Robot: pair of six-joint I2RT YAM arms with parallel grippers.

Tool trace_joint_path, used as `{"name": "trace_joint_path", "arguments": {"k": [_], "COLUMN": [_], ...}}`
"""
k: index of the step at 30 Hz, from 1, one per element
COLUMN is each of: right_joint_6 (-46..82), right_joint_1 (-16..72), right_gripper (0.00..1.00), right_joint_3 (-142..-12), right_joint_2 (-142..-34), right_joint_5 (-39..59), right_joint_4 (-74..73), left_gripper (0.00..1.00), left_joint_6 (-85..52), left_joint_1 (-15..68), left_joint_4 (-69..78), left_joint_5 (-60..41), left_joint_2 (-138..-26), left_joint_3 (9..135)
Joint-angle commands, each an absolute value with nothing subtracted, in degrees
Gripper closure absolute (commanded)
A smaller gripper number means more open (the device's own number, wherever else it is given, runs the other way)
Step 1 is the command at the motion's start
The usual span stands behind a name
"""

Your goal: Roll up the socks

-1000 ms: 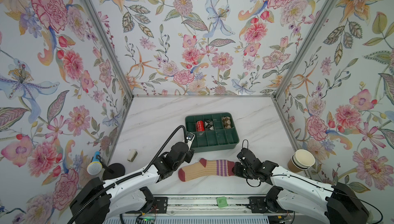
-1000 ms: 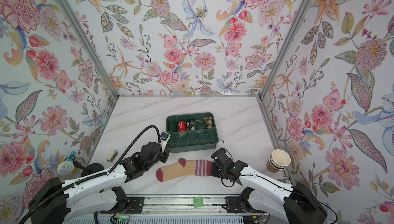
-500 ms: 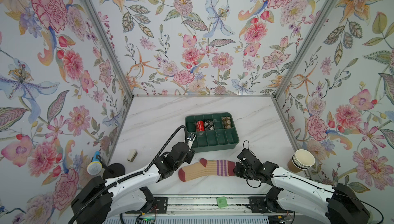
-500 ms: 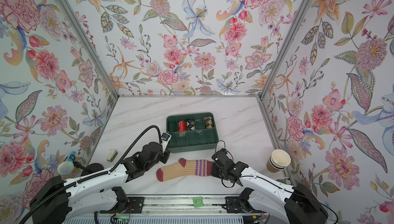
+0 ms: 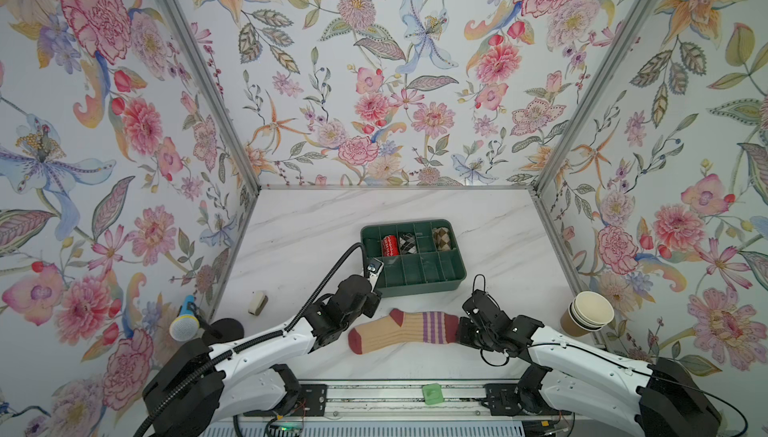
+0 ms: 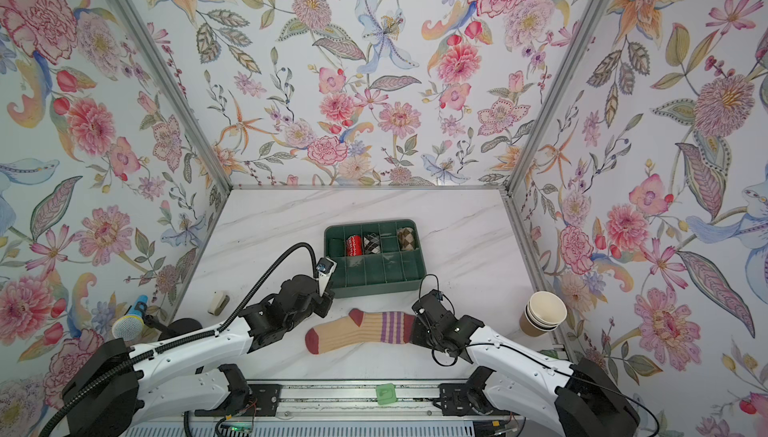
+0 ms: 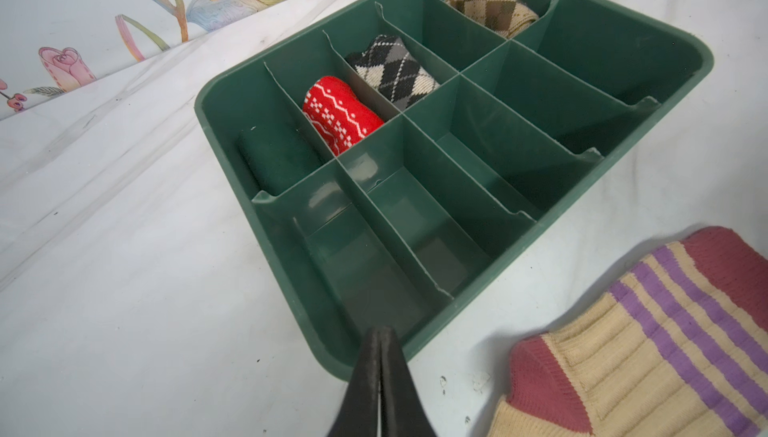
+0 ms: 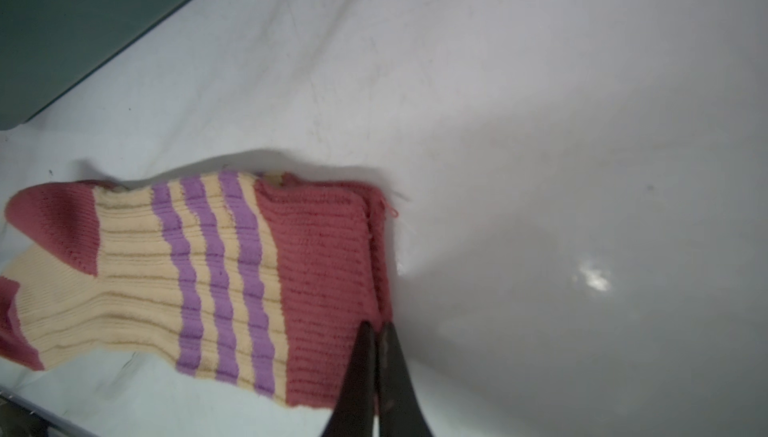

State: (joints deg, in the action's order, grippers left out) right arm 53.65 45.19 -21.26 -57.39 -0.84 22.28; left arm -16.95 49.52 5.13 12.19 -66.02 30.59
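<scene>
A pair of tan socks (image 5: 403, 331) (image 6: 361, 331) with purple stripes and dark-red toe, heel and cuff lies flat near the table's front edge, one sock on the other. My right gripper (image 5: 461, 329) (image 8: 376, 324) is shut on the edge of the red cuff (image 8: 328, 272) at the socks' right end. My left gripper (image 5: 368, 297) (image 7: 380, 331) is shut and empty. It hangs over the near left corner of the green tray (image 5: 415, 285) (image 7: 208, 114), just behind the socks' heel (image 7: 540, 376).
The tray's back compartments hold a red rolled sock (image 5: 390, 245), a black argyle roll (image 5: 407, 243) and a brown argyle roll (image 5: 441, 238). Stacked paper cups (image 5: 586, 314) stand at the right. A microphone (image 5: 185, 324) and a small white object (image 5: 257, 302) lie at the left.
My right gripper has closed from partly open onto the socks' cuff. The left arm and the socks have stayed almost still.
</scene>
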Motion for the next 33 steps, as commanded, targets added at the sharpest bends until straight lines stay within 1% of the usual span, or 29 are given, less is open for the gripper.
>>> {"name": "trace_joint_path", "arguments": {"k": [1, 10, 20, 27, 33], "right_joint_6": [51.2, 49.2, 46.6, 44.0, 40.8], "right_joint_1": [45.9, 49.2, 55.0, 58.3, 60.3], "right_gripper": [1.0, 1.0, 1.0, 1.0, 1.0], "right_joint_3": [-22.8, -27.8, -32.3, -34.6, -36.0], "right_joint_2": [-56.9, -56.0, -56.4, -58.1, -61.7], "right_joint_5": [-5.8, -12.3, -17.4, -17.9, -16.0], "right_joint_4": [31.3, 36.3, 35.8, 32.4, 27.5], "left_gripper": [0.93, 0.93, 0.93, 0.93, 0.93], "left_joint_6": [-15.6, -14.4, -14.9, -15.6, -15.9], "left_joint_1": [50.0, 50.0, 49.8, 49.4, 49.4], "left_joint_4": [5.5, 4.9, 3.8, 4.2, 4.7], "left_joint_5": [11.5, 10.3, 8.4, 7.1, 6.3], "left_joint_2": [-66.6, -68.4, -67.9, -67.3, -67.5], "left_joint_3": [33.1, 37.3, 39.1, 38.6, 38.3]}}
